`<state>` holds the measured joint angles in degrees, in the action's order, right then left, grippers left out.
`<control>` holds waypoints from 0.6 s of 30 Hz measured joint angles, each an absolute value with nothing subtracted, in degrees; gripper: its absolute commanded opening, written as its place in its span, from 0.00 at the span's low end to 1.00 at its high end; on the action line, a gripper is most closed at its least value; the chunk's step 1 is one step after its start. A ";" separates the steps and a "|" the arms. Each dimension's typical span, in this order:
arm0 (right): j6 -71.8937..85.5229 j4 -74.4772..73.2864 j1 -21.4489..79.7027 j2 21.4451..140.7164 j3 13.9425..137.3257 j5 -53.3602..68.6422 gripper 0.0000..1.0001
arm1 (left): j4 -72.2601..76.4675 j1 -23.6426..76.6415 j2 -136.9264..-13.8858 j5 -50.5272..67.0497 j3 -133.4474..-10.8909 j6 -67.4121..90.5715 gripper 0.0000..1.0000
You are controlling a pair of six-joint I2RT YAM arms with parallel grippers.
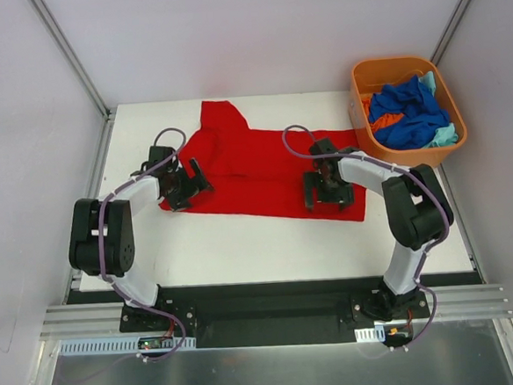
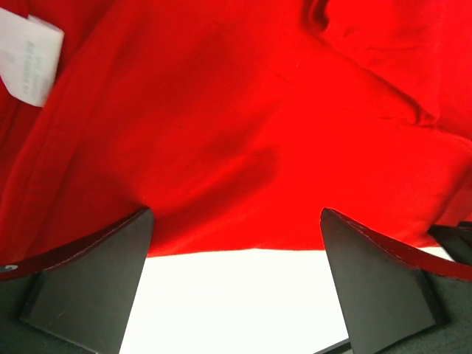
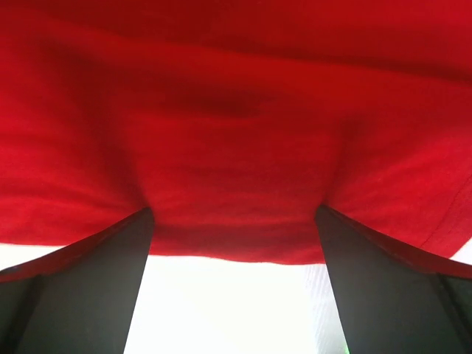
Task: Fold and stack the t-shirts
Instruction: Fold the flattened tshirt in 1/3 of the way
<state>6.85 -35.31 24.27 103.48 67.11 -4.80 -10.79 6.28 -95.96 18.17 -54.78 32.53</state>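
Observation:
A bright red t-shirt (image 1: 255, 170) lies spread flat across the middle of the white table (image 1: 243, 246). My left gripper (image 1: 186, 187) stands open at the shirt's left near edge, its jaws wide apart with nothing between them; the red cloth (image 2: 236, 133) fills the left wrist view, with a white label (image 2: 28, 57) at the top left. My right gripper (image 1: 327, 192) stands open over the shirt's right near edge, and the hem (image 3: 236, 251) runs across between the spread fingers. More t-shirts (image 1: 407, 116), blue, orange and pale teal, lie crumpled in the tub.
An orange plastic tub (image 1: 358, 106) stands at the table's back right corner. Grey walls and metal posts close in the back and sides. A metal rail (image 1: 265, 311) with the arm bases runs along the near edge.

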 measured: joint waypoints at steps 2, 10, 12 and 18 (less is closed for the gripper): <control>6.83 -34.59 24.67 103.18 65.63 -4.80 0.97 | -9.10 5.45 -93.78 18.22 -51.48 33.28 0.99; 7.11 -30.57 30.20 95.09 55.72 -5.76 0.97 | -7.33 2.11 -77.54 19.49 -35.07 35.88 0.99; 8.12 -30.63 32.99 92.29 52.58 -5.96 0.97 | -8.69 2.13 -71.59 19.44 -30.74 37.63 0.99; 12.14 -33.98 38.81 85.78 46.96 -6.15 0.97 | -19.07 2.13 -53.25 18.37 -22.61 44.86 0.99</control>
<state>12.14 -33.98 38.81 85.78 46.96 -6.15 -19.07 2.13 -53.25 18.37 -22.61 44.86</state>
